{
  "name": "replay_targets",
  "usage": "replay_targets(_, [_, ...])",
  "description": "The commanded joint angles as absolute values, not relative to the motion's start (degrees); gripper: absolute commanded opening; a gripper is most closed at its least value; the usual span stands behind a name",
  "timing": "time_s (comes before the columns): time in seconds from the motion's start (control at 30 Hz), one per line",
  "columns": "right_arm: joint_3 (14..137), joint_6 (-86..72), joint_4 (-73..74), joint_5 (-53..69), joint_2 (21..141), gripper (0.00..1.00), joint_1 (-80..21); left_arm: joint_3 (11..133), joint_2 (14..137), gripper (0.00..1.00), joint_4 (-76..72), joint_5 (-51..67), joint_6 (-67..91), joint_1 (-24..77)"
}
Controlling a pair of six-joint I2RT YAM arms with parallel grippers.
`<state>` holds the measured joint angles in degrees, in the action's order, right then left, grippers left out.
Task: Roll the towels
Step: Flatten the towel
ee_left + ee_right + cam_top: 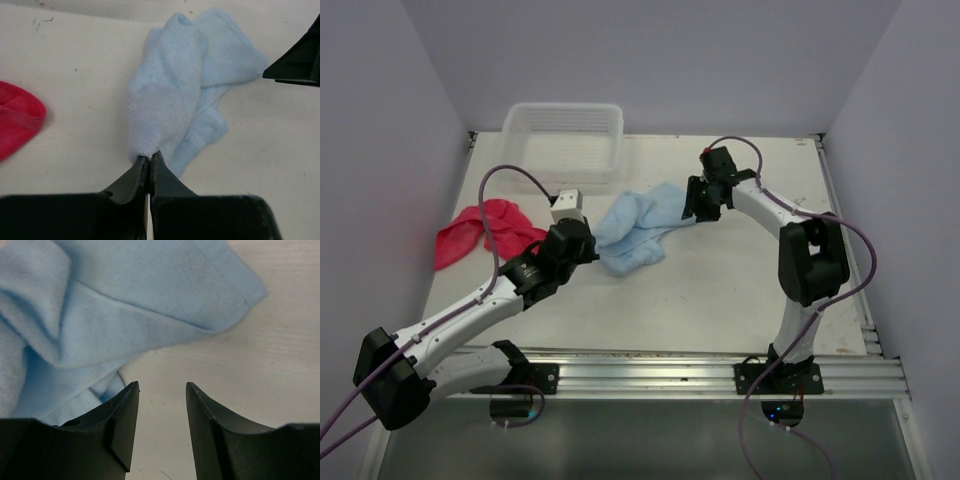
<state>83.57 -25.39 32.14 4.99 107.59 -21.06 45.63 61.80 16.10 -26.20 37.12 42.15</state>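
Blue towel [165, 100] in left tool [150, 156]

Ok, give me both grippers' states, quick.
Left gripper: closed, pinching an edge of the light blue towel.
Right gripper: open, holding nothing, jaws beside the same towel.

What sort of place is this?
Likely a robot test cell: plain white walls enclose a white table, and the left gripper of two arms bolted to a metal rail pinches a light blue cloth towel.
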Motion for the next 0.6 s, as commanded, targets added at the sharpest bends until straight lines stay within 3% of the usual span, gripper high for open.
replay_targets(0.0, [80.16, -32.76, 26.46, 4.03, 109.24, 0.46, -16.02, 43.51, 58.28, 0.0, 16.34, -29.09, 39.29, 42.36])
replay_targets(0.57, [82.7, -38.94, 21.0, 6.94, 118.91, 0.52, -11.07, 37.71, 53.35, 0.0, 16.61, -28.21, 38.85, 42.45])
